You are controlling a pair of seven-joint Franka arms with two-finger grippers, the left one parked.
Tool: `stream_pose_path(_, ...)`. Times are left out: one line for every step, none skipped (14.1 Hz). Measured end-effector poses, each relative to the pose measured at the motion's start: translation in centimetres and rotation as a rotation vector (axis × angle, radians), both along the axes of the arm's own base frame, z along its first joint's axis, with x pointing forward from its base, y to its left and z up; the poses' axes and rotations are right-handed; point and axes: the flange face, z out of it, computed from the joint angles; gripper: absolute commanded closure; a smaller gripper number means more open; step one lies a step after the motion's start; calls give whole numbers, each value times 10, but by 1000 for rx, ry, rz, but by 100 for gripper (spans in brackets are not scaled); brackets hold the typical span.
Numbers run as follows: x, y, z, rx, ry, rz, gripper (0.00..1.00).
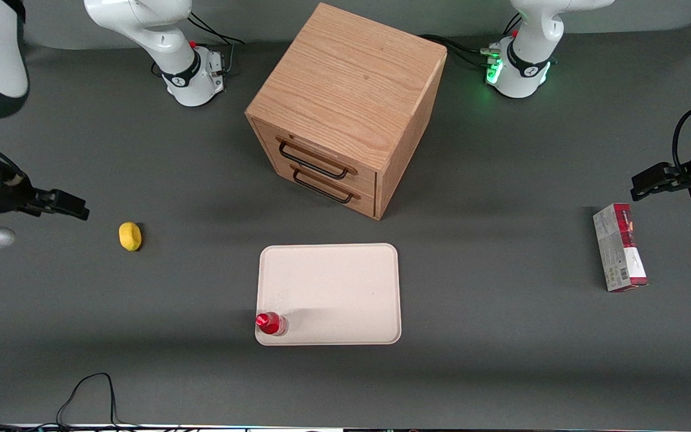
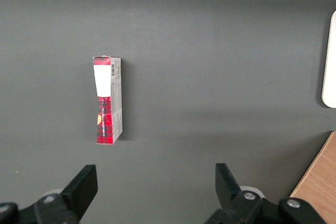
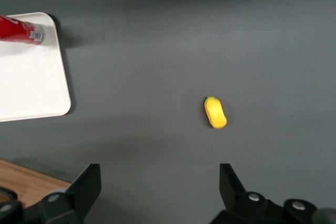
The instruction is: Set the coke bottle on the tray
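The coke bottle (image 1: pixel 271 323) stands upright on the tray (image 1: pixel 333 288), in the corner nearest the front camera toward the working arm's end. The right arm points its gripper straight down, high above the surface (image 1: pixel 501 180) at its own end, well apart from the tray. Its end effector (image 3: pixel 160 187) is released, fingers (image 3: pixel 86 184) spread wide and holding nothing, apparently hovering near a yellow lump (image 1: pixel 130 236) lying on the surface.
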Motion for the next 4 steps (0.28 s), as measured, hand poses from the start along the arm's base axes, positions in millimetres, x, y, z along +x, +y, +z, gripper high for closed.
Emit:
stream_pose_path(-7,0,6,3,-7,1,0)
stream_pose_path(-14,0,11,5,-11,2,0)
stream_pose_path(-20,0,14,7,-14,3,0)
stream_pose_path(-25,0,17,9,-16,3,0)
